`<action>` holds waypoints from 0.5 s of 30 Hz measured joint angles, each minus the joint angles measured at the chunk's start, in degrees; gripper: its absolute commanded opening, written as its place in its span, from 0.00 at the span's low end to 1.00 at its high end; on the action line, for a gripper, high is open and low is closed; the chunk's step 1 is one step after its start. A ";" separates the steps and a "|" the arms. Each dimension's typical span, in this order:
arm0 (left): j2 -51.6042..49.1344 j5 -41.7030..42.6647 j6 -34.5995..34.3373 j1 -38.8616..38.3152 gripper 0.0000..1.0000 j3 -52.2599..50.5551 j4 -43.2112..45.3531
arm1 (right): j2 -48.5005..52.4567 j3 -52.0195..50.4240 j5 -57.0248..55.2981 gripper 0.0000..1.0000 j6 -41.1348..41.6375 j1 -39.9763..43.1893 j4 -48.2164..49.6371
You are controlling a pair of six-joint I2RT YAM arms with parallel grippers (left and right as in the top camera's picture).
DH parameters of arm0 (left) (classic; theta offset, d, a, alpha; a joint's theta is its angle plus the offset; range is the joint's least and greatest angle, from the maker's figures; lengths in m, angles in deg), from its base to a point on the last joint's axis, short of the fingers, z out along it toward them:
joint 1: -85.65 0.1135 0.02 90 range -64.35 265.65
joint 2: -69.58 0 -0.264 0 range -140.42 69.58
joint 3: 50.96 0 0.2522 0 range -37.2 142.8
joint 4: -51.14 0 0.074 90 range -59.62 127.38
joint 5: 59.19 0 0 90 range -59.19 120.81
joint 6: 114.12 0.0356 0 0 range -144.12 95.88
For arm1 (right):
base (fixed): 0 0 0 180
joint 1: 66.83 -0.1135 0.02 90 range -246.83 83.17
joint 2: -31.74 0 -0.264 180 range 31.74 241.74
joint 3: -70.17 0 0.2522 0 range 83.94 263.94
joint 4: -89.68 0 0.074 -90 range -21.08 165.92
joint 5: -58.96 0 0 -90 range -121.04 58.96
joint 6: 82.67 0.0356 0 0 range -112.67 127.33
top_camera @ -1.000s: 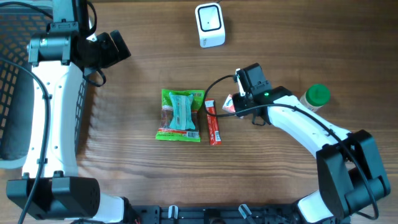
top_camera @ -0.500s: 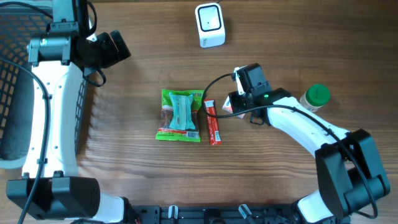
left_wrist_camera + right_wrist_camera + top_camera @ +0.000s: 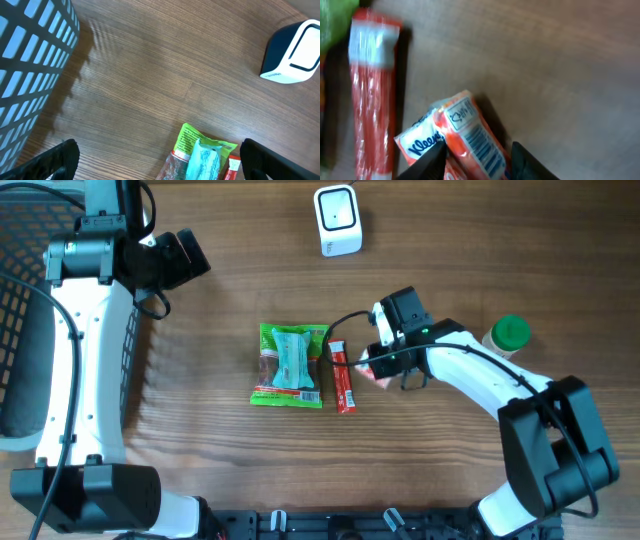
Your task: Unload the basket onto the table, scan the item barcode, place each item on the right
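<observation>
Wooden table (image 3: 200, 450): right arm (image 3: 480, 375) elbow-bent, reaching inward; right jaws around tissue pack (image 3: 465, 135); left jaws wide apart, empty.

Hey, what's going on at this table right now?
The right gripper sits over a small orange-and-white tissue pack with its barcode showing, fingers either side of it; whether they have clamped is unclear. The white barcode scanner stands well away at the far side, so nothing is being scanned yet. The left gripper hangs open and empty near the black mesh basket. A green snack packet and a red stick sachet lie mid-table.
</observation>
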 measured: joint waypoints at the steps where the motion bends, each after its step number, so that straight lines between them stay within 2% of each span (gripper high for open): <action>1: 0.00 0.00 0.00 0.00 1.00 0.00 0.00 | -0.35 -0.02 0.48 0.29 0.72 0.00 -1.09; 4: 0.00 0.00 0.00 0.00 1.00 0.00 0.00 | -2.25 -0.46 1.38 0.23 2.91 0.00 -2.84; 6: 0.00 0.00 0.00 0.00 1.00 0.00 0.00 | -4.24 -0.70 1.70 0.07 3.93 0.00 -2.93; 7: 0.00 0.00 0.00 0.00 1.00 0.00 0.00 | -5.18 -0.76 1.75 0.04 4.48 0.00 -2.93; 10: 0.00 0.00 0.00 0.00 1.00 0.00 0.00 | -9.01 -0.76 1.81 0.04 5.11 0.17 -3.08; 11: 0.00 0.00 0.02 0.00 1.00 0.00 0.00 | -10.21 -0.76 1.81 0.11 5.16 0.42 -3.28; 13: 0.00 0.00 0.00 0.00 1.00 0.00 0.00 | -11.85 -0.76 1.77 0.37 5.31 0.90 -3.61; 14: 0.00 0.00 0.00 0.00 1.00 0.00 0.00 | -12.66 -0.76 1.73 0.46 4.96 1.22 -3.74; 15: 0.00 0.00 0.00 0.00 1.00 0.00 0.00 | -13.18 -0.76 1.75 0.47 4.96 1.42 -3.78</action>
